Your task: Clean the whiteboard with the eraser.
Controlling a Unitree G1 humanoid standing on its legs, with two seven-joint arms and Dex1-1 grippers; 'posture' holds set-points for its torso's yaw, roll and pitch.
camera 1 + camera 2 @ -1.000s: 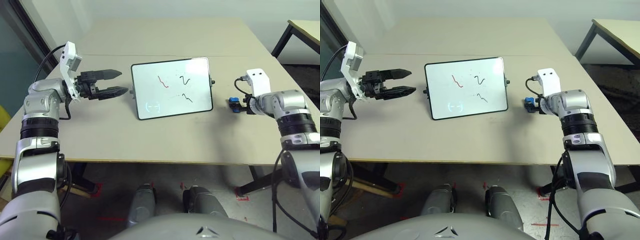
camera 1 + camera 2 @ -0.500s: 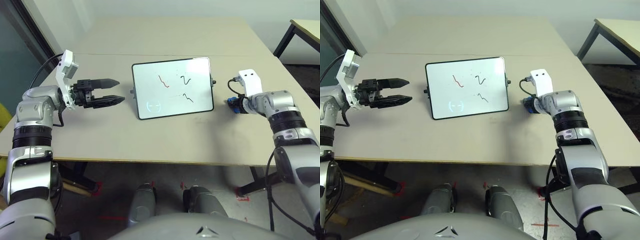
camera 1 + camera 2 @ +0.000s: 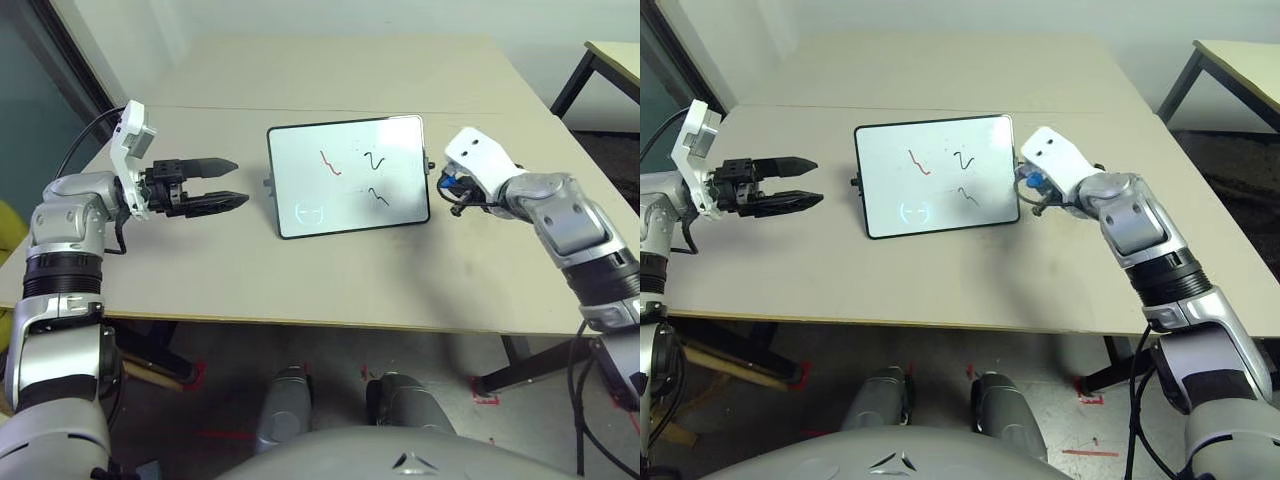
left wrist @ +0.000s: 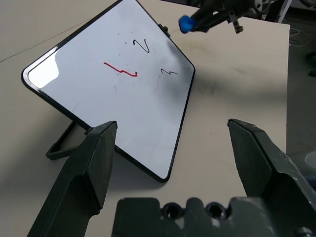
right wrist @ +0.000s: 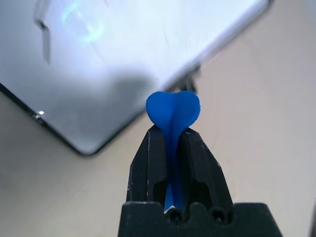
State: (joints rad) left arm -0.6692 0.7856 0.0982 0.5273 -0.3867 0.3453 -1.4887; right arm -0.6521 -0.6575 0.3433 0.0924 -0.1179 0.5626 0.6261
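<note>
The whiteboard (image 3: 347,175) stands propped at a tilt in the middle of the table, with a red squiggle, black squiggles and a faint bluish circle on it. My right gripper (image 5: 171,133) is shut on the small blue eraser (image 5: 173,111), whose squeezed tip bulges out past the fingertips. It hovers just off the board's right edge, next to the side knob, with the eraser (image 3: 447,181) pointing at the board. My left gripper (image 3: 232,182) is open, held above the table to the left of the board, fingers aimed at it and nothing between them.
The beige table (image 3: 300,270) has bare surface in front of the board and on both sides. A second table (image 3: 612,55) stands at the back right. A dark panel (image 3: 60,70) runs along the left.
My right arm has swung left with the eraser, from well right of the board to its right edge. The left arm dropped slightly at first, then held still.
</note>
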